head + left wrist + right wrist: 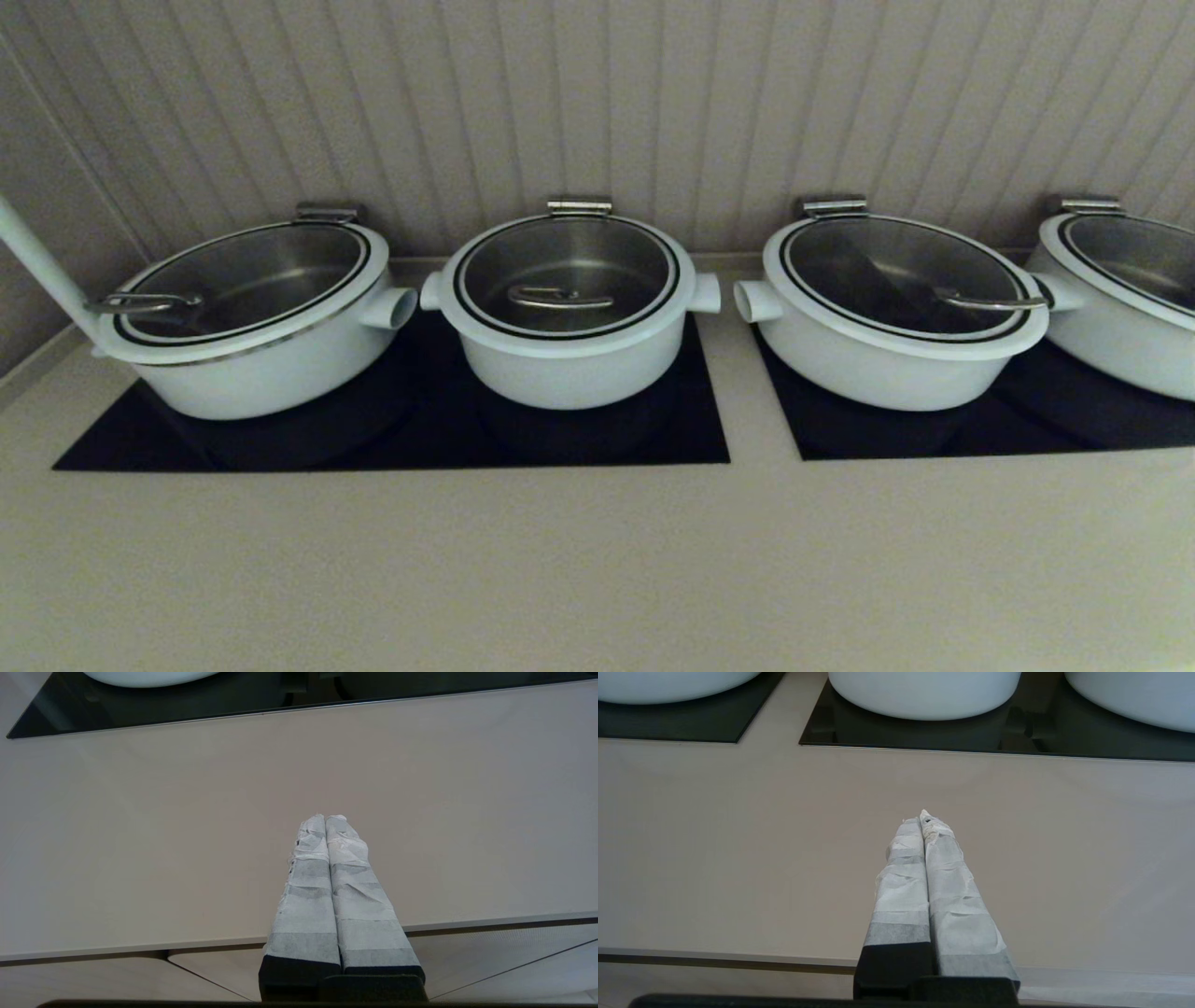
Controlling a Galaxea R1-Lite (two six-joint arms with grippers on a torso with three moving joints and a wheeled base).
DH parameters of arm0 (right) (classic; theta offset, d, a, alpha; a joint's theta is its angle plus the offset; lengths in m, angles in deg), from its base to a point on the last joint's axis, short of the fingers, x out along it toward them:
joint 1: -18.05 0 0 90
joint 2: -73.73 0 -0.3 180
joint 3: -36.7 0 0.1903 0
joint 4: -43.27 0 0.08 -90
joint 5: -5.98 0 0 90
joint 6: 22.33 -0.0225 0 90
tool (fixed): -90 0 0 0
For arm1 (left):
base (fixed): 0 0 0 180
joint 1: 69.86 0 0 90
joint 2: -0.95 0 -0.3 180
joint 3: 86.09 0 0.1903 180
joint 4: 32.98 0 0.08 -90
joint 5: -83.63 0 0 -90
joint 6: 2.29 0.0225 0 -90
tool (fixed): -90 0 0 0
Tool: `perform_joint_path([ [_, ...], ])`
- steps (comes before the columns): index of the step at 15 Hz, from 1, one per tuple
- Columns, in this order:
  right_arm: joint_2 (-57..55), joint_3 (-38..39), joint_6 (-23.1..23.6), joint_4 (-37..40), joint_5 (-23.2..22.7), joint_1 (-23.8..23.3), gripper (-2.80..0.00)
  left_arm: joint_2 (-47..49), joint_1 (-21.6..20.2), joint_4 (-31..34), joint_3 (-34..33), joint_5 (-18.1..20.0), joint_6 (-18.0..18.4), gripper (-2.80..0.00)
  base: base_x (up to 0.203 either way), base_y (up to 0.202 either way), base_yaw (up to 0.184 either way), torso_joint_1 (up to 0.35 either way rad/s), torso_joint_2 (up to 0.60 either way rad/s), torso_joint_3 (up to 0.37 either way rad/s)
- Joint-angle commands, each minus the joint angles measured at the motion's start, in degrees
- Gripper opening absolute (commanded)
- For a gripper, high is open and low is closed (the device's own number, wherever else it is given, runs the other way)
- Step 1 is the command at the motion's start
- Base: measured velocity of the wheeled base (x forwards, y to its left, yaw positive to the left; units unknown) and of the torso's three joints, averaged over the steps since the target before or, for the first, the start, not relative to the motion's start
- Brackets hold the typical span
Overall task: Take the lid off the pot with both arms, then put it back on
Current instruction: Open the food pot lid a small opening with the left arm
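The pot [569,359] is white, wide and shallow, with two stubby side knobs. It stands second from the left on a black hob [691,429] in the head view. The lid [569,271], glass with a white rim and a black ring, lies shut on it, and its curved steel bar handle [560,299] is free. Neither arm shows in the head view. My left gripper [325,817] is shut and empty over the bare counter near its front edge. My right gripper [923,817] is shut and empty over the counter, short of the hobs.
Another white pot [252,317] stands left of the pot. Two more [896,308] [1120,289] stand on a second black hob [1027,420] to the right. A white pole [37,261] leans at the far left. A ribbed wall [597,103] is behind and the beige counter [597,560] in front.
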Motion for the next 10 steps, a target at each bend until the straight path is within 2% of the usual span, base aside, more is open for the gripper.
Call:
perform_joint_path([
  [1, -0.1, 0.0, 0.0, 0.0, 0.0, 0.0, -2.80, 0.0, 0.0, 0.1, 0.0, -0.1, 0.0, -2.80, 0.000, 0.000, 0.000, 0.000, 0.00, 0.000],
  [10, -0.1, 0.0, 0.0, 0.0, 0.0, 0.0, -2.80, 0.0, 0.0, 0.1, 0.0, -0.2, -0.1, -2.80, 0.000, 0.000, 0.000, 0.000, 0.00, 0.000],
])
